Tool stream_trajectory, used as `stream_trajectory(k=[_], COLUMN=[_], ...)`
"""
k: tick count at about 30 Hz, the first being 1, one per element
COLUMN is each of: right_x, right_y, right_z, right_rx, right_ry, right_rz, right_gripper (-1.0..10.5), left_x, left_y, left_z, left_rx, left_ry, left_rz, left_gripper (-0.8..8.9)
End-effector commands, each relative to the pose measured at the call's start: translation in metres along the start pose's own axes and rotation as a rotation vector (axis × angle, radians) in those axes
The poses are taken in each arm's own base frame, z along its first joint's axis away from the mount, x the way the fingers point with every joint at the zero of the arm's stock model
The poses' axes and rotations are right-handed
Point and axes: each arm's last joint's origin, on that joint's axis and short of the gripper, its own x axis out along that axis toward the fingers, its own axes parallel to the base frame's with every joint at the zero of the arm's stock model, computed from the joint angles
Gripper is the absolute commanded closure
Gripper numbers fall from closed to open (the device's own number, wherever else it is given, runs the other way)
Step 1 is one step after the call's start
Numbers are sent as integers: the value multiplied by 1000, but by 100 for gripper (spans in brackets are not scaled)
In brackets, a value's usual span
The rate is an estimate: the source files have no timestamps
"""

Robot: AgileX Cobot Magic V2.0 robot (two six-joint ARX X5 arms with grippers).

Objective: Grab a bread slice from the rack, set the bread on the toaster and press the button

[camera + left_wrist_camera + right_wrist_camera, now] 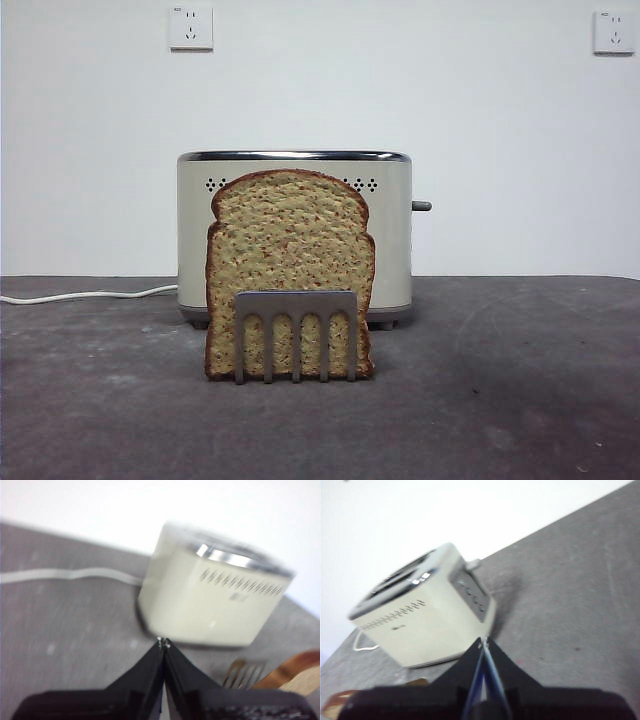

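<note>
I note the tan wholemeal slice of bread [290, 255] standing upright in the small steel comb rack [296, 303], graspable from above; both grippers [163, 642] [483, 640] closed, empty.

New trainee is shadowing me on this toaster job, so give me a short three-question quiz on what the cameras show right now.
1. True or false: the slice of bread already sits in the toaster.
2. Multiple choice: the left gripper and right gripper are A) both shut and empty, B) both open, C) one holding bread.
3. Fill in: in the front view, the button sticks out of the toaster's ____ end wall.

Key:
1. False; the slice stands upright in the rack, in front of the toaster.
2. A.
3. Right.
</note>
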Motion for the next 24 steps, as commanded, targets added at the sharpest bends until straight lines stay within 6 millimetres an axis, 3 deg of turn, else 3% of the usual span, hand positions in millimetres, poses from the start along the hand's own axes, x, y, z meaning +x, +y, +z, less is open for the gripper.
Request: stream_trajectory(k=[1, 10, 19, 24], right_x=[2, 11, 9, 4], right_y=[7, 38, 69, 81], right_z=[13, 67, 124, 143], right_rx=[-18, -148, -363, -415], right_ry=[31, 205, 420, 534], right_rz=[27, 103, 99, 97], right_gripper=[959, 958, 958, 958], left_x=[-6, -17, -14, -12], left_y=[-8, -34, -52, -59], left_z=[18, 73, 116, 133], left_rx=[3, 108, 207, 256], left_ry=[-19, 36, 190, 271], left_rz=[-14, -133, -330, -405], left_gripper=[822, 822, 822, 822])
